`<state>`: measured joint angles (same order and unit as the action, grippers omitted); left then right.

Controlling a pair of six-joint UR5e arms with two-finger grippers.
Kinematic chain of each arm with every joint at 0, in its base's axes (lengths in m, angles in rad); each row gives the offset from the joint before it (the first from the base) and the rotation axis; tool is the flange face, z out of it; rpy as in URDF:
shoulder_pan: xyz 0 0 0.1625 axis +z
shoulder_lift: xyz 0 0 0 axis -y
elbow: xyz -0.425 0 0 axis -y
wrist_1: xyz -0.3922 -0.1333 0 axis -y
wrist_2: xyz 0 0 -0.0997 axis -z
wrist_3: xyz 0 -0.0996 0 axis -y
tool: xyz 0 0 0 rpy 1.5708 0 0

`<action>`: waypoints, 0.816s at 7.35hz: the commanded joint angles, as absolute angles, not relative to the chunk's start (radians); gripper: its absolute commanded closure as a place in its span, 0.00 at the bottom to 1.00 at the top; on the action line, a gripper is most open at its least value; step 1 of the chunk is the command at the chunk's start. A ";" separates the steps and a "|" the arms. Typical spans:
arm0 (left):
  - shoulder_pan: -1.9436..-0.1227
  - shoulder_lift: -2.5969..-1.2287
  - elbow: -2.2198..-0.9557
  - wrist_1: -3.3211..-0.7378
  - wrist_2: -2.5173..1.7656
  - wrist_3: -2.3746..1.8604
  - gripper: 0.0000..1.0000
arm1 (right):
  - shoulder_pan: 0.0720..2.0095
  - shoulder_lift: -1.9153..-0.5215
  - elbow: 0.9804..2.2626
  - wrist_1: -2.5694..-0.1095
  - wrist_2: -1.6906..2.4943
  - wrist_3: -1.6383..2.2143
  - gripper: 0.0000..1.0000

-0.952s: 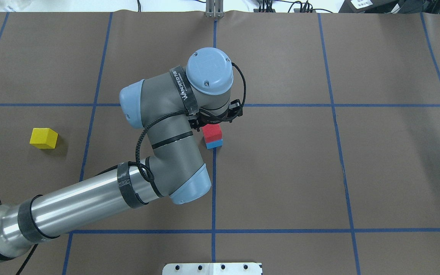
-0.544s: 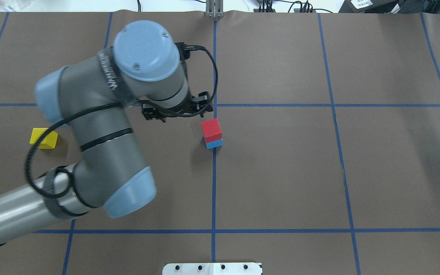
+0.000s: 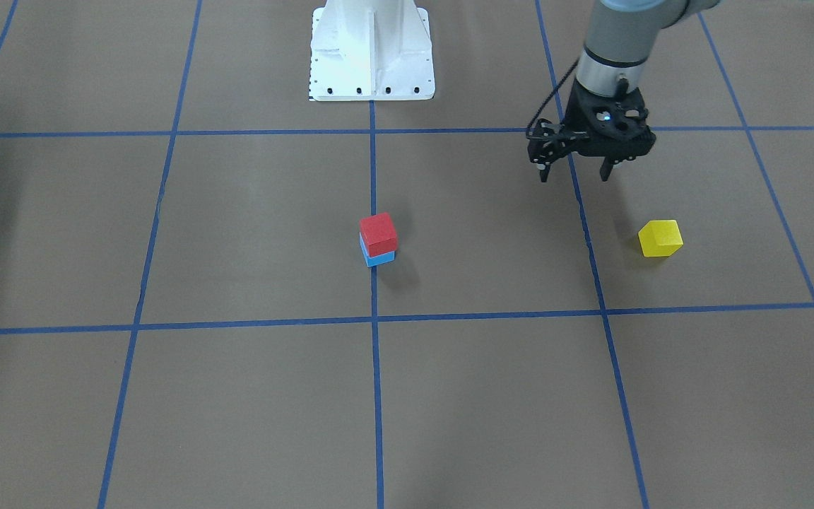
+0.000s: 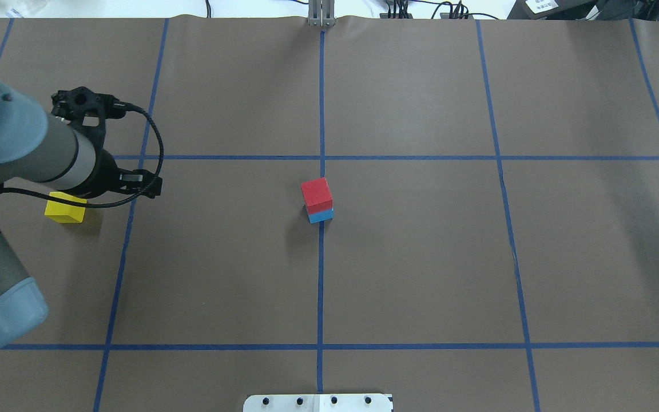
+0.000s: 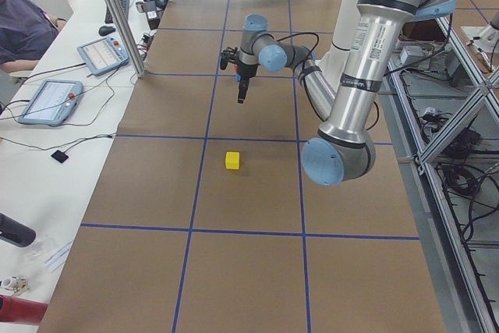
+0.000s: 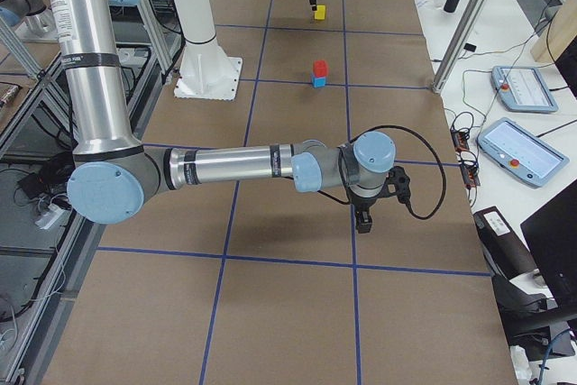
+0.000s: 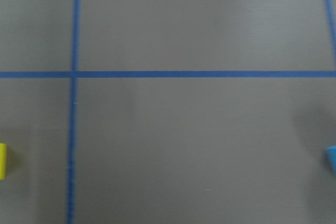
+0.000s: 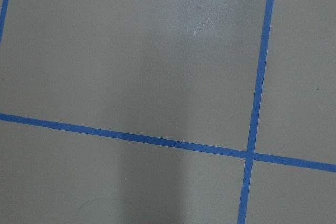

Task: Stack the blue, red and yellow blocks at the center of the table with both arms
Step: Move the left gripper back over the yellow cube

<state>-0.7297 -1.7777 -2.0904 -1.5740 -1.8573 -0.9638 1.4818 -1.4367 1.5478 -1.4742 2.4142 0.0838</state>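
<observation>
While the red block (image 3: pixel 379 233) sits squarely on top of the blue block (image 3: pixel 381 259), the pair stands at the middle of the brown surface (image 3: pixel 237 212), on a blue tape line between two crossings. The two blocks touch, with the red one turned very slightly against the blue one below it.

The yellow block (image 3: pixel 660 237) lies alone on the robot's left side, well apart from the stack, resting flat inside a grid square just beyond a tape line.

The left fingers (image 3: pixel 605 170) hang above the surface near the yellow block without touching it, on the side towards the robot's white base plate (image 3: pixel 372 49). They point downward, stand spread apart and hold nothing. From the left wrist camera only a yellow sliver shows at one edge and a blue sliver at the other, both blurred.

The right fingers (image 6: pixel 362 221) are high over the surface far out on the robot's right, well away from every block. They show only in the side view, small and dark, so I cannot tell whether they are apart or together; its wrist camera sees only bare surface and tape.
</observation>
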 commanded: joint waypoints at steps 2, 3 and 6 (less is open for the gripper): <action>-0.796 -1.526 -1.893 -2.072 -1.864 -0.908 0.00 | 1.482 -1.436 1.549 -1.474 2.408 0.086 0.01; -0.833 -1.525 -1.866 -2.075 -1.864 -0.831 0.00 | 1.482 -1.436 1.549 -1.474 2.410 0.086 0.01; -0.845 -1.557 -1.780 -2.079 -1.862 -0.816 0.00 | 1.482 -1.436 1.548 -1.474 2.410 0.086 0.01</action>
<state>-0.8431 -1.5399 -1.8176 -2.0751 -1.8635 -0.8174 1.4818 -1.4359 1.5492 -1.4741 2.4098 0.0859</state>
